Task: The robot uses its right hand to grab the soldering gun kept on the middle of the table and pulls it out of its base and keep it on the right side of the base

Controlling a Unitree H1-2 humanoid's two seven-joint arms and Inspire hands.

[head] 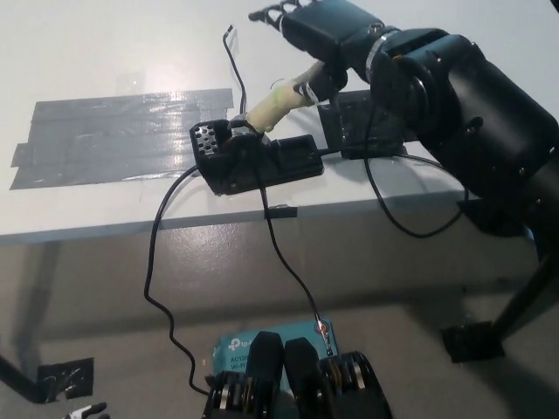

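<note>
- One soldering gun (278, 103), pale yellowish handle, sits plugged into the black base (255, 161) near the table's (105, 61) front edge; its long axis rises from the base's socket up and away toward the far right.
- The handle's upper end disappears under the black right hand (316, 35), so the gun lies just below and toward the base from that hand.
- Right hand state: it hovers over or on the handle's top end; some fingers stretch out flat beyond it, pointing away from the base. The rest have not closed on the handle; contact itself is not clear.
- Judgement: the reach is nearly done, the grasp not yet made; the pull would need to follow the handle's axis, up and away from the socket.
- The right arm is plainly the nearer one; the black left hand's fingertips show at the bottom left edge.
- Right of the base, a second flat black block (365, 127) lies partly under the arm, touching or just beside the base.
- Black cables (162, 253) run off the base and hang over the table edge.
- Left of the base, a patch of grey tape (113, 135) on the tabletop.
</note>
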